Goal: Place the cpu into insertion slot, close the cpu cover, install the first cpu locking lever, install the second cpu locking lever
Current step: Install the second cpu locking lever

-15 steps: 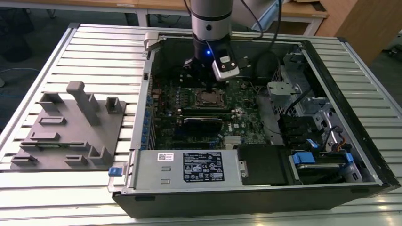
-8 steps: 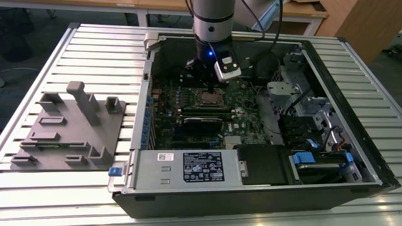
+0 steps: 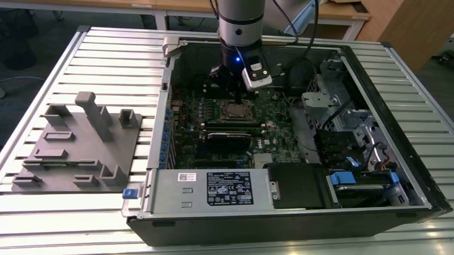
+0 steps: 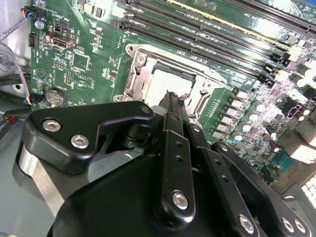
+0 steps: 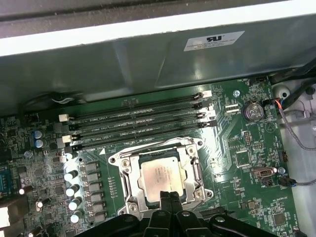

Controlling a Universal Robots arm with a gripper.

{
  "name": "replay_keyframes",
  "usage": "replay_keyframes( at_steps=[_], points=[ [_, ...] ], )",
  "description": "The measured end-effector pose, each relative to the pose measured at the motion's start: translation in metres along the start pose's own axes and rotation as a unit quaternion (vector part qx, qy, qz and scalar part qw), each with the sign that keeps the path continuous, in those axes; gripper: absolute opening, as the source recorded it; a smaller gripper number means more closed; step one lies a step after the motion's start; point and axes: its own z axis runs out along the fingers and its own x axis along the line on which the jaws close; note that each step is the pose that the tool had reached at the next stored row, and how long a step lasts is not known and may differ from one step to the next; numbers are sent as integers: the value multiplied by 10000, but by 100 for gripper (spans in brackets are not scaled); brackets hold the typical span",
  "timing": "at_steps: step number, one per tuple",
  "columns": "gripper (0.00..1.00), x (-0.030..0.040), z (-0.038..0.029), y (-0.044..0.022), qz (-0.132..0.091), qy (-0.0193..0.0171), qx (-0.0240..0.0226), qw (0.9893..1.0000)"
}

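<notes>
While the arm reaches down into the open computer case [image 3: 397,133], its gripper [image 5: 170,197] hangs with the two black fingers pressed together, holding nothing, the tips right over the socket [image 5: 129,180]. The chip [image 5: 160,177] lies flat inside that socket, its dull silver top showing through the window of the metal cover [image 5: 197,173], which sits down over it. Long black memory slots [image 5: 138,116] run just beside the socket on the green board [image 5: 237,148]. A grey fixture plate [image 3: 78,149] sits on the slatted table [image 3: 42,223], at the exterior view's left.
</notes>
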Motion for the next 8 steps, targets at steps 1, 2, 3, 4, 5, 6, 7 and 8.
replay_keyframes(
  at_steps=[1,2,3,4,5,6,7,8],
  points=[
    [10,0,0,0,0,0,0,10000],
    [10,0,0,0,0,0,0,10000],
    [10,0,0,0,0,0,0,10000],
    [10,-1,0,0,0,0,0,10000],
    [10,-1,1,0,0,0,0,10000],
    [10,-1,1,0,0,0,0,10000],
    [10,-1,1,0,0,0,0,10000],
    [10,-1,1,-1,0,0,-1,10000]
  ],
)
